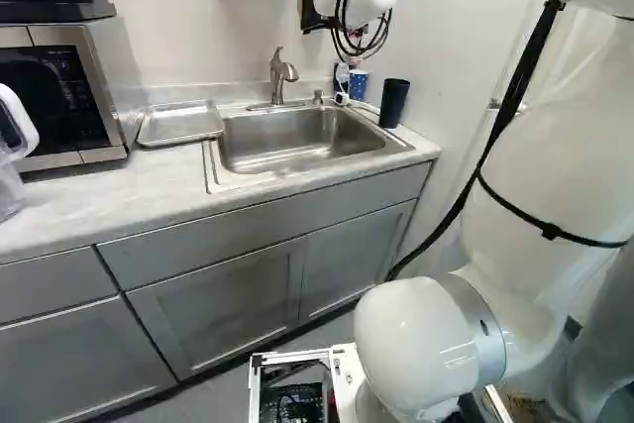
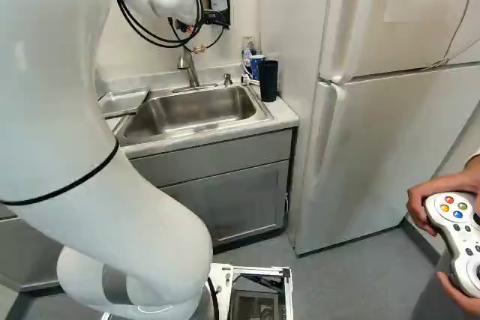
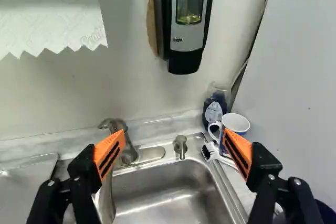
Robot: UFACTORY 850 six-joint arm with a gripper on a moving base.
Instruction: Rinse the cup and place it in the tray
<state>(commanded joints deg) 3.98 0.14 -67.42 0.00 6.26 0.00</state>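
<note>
While the gripper gaped, fingers apart, the tray lay left of the sink!
At the counter's back right corner, the blue cup stood near a black cup.

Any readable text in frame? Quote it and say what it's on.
"GOJO": small print on the wall dispenser.
Paper towel: cursive print, too faint to read in full.
Bottle by the sink: label, too small.
Microwave: panel markings, too small.
Game controller: button marks, too small.
No other text that I can make out.
</note>
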